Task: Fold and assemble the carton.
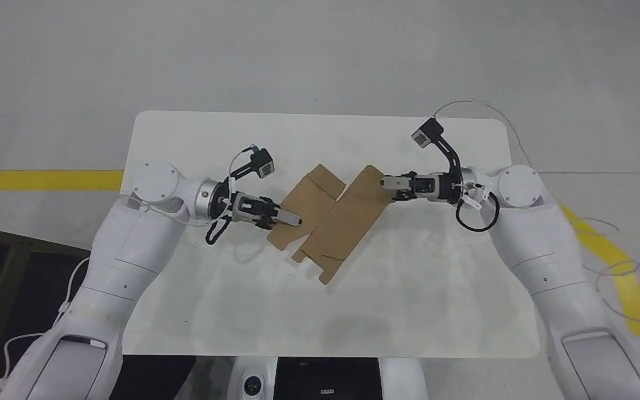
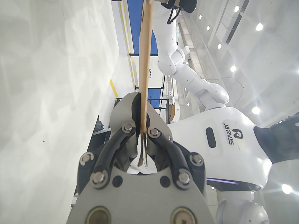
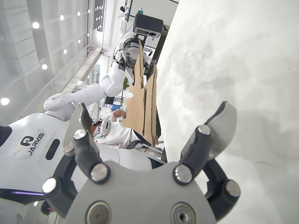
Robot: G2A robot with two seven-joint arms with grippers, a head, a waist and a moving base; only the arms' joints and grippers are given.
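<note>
A flat brown carton [image 1: 335, 215] hangs above the middle of the white table [image 1: 450, 300], unfolded, with its flaps toward the front. My left gripper [image 1: 285, 215] is shut on the carton's left edge. In the left wrist view the carton [image 2: 144, 59] runs edge-on out of the clamped fingers [image 2: 126, 117]. My right gripper [image 1: 384, 185] is at the carton's far right corner and stands wide open. In the right wrist view the carton's [image 3: 142, 108] near end sits between the spread fingertips [image 3: 80, 108], touching neither. The left gripper [image 3: 134, 71] holds the carton's far end.
The table has bare surface all around the carton, with most room toward the front. A yellow floor line [image 1: 55, 180] runs past the table's left side. A thin cable [image 1: 480, 105] loops over the back right corner.
</note>
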